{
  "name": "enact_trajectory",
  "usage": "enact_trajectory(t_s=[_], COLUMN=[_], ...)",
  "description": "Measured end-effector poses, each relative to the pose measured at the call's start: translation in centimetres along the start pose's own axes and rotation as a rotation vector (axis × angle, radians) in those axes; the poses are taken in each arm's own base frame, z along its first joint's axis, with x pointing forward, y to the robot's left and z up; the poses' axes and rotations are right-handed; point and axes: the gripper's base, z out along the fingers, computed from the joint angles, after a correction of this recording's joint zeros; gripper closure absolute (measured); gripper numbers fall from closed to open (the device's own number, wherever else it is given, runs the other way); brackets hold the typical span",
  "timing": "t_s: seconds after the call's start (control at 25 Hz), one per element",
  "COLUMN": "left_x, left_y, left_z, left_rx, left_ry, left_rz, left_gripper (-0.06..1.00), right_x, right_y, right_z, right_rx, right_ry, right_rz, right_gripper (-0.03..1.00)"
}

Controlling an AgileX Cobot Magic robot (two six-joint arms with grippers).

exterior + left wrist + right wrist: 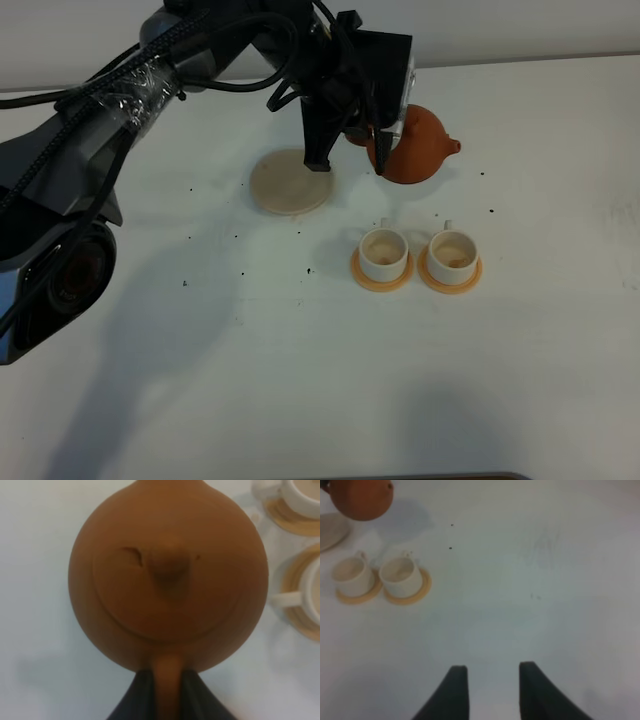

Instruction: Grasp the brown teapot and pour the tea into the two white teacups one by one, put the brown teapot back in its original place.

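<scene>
My left gripper (352,150) is shut on the handle of the brown teapot (417,146) and holds it above the table, behind the two white teacups. The teapot (167,575) fills the left wrist view, lid up, handle between the dark fingers (142,695). The left teacup (383,251) and right teacup (452,252) stand side by side on orange coasters (382,274). The pale beige saucer (290,182) lies bare to the left of the teapot. My right gripper (487,672) is open over bare table, far from the cups (400,576); it is out of the exterior view.
The white table (540,330) carries small dark specks around the saucer and cups. The left arm's black body and cables (150,90) reach in from the left over the table's back. The saucer's edge (327,532) and teapot (362,497) show in the right wrist view.
</scene>
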Motion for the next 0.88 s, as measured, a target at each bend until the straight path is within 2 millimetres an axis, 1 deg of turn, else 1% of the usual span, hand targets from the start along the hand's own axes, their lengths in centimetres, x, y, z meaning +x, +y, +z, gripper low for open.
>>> enact_trajectory(t_s=[0.48, 0.68, 0.88], left_x=[-1.4, -1.5, -1.5], left_y=[-0.2, -0.2, -0.1], left_z=[0.3, 0.4, 0.4], left_rx=[-0.008, -0.01, -0.02], left_ry=[-0.006, -0.007, -0.006], left_rz=[0.214, 0.26, 0.269], left_gripper=[0.83, 0.83, 0.83], right_x=[0.0, 0.0, 0.0], right_y=[0.0, 0.0, 0.0], right_z=[0.0, 0.0, 0.0], right_rx=[0.0, 0.0, 0.0], right_ry=[0.0, 0.0, 0.0], right_rz=[0.0, 0.0, 0.0], right_gripper=[0.73, 0.73, 0.73])
